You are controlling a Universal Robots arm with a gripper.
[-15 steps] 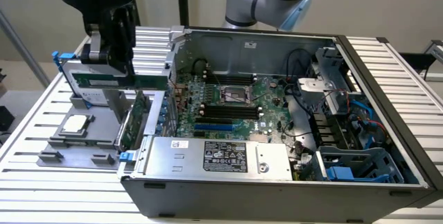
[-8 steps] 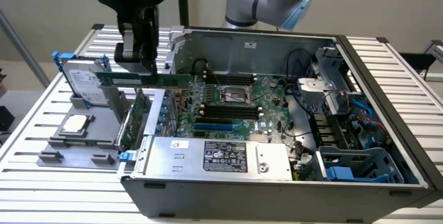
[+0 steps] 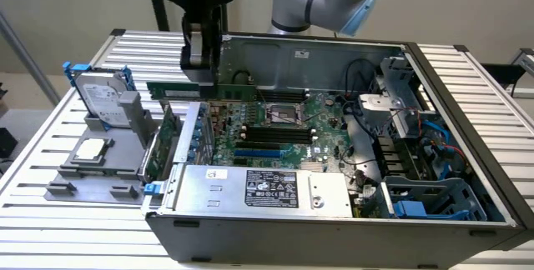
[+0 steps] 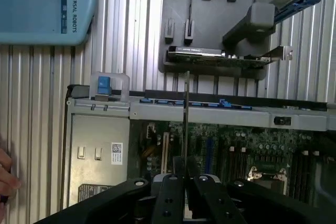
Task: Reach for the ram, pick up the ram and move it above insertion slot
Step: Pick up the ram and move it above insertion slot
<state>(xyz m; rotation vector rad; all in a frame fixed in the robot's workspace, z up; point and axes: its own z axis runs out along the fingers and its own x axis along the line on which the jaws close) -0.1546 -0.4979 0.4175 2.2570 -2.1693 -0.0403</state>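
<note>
My pincer (image 3: 202, 76) held the ram (image 3: 200, 89) edge-on, clamped shut on it, lifted above the open computer case (image 3: 467, 176) (motherboard (image 3: 284, 132) below) on the worktop (image 3: 50, 126).

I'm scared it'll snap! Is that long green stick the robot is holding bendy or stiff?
Probably stiff: the ram sticks out straight from the gripper without drooping. It looks thin, so likely light but fragile. Held at one spot, it might twist if bumped.
</note>
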